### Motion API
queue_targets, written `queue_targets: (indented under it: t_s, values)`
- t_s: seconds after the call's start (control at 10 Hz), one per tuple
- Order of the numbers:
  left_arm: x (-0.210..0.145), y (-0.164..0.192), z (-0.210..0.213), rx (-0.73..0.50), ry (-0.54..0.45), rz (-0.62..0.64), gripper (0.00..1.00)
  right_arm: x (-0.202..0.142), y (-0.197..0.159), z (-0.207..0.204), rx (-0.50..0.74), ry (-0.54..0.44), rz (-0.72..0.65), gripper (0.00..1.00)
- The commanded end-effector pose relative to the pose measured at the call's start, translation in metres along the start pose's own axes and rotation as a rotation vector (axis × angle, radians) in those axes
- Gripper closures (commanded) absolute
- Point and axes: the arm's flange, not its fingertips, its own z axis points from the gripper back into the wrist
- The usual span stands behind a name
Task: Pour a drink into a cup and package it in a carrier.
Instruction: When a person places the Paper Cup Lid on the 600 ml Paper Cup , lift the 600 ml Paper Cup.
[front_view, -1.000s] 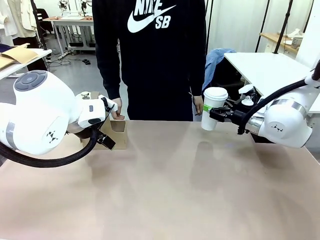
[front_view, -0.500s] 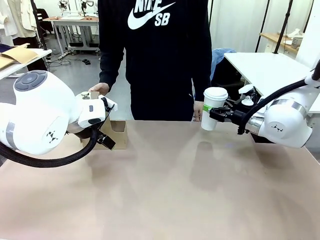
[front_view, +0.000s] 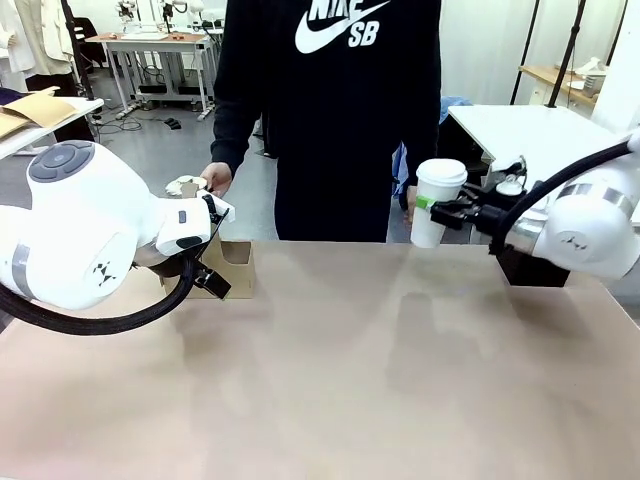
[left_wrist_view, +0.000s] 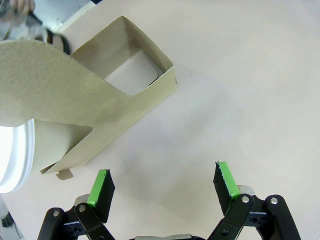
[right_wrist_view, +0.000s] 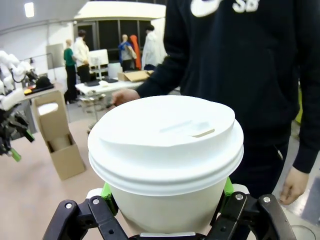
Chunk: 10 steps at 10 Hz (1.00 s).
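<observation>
Right gripper (front_view: 432, 206): jaws clamped on the upper body of the lidded white paper cup (front_view: 438, 196), held clear of the table at its far right, well apart from the cardboard carrier (front_view: 236, 268) at far left. Left gripper (left_wrist_view: 162, 181): jaws wide, empty, just beside the carrier. Risks: squeeze may buckle the thin wall and lift the lid; cup may catch the handle panel on entry. Fill level hidden by lid; left arm covers most of the carrier in front view.
</observation>
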Motion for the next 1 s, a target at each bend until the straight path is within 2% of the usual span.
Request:
queue_targets:
  t_s: [0.0,0.3,0.5,0.7,0.9]
  values:
    - [0.0,0.0,0.0,-0.001,-0.001,0.0,0.0,0.05,-0.005,0.01,0.05,-0.025,-0.014,0.14]
    - [0.0,0.0,0.0,-0.001,-0.001,0.0,0.0,0.141,0.004,0.016,0.099,-0.065,-0.11,0.14]
    - [0.0,0.0,0.0,-0.001,-0.001,0.0,0.0,0.186,0.017,0.005,0.101,-0.057,-0.166,0.14]
    - [0.0,0.0,0.0,-0.001,-0.001,0.0,0.0,0.216,0.029,-0.005,0.069,0.004,-0.18,0.14]
    - [0.0,0.0,0.0,-0.001,-0.001,0.0,0.0,0.22,0.035,-0.01,0.06,0.035,-0.199,0.14]
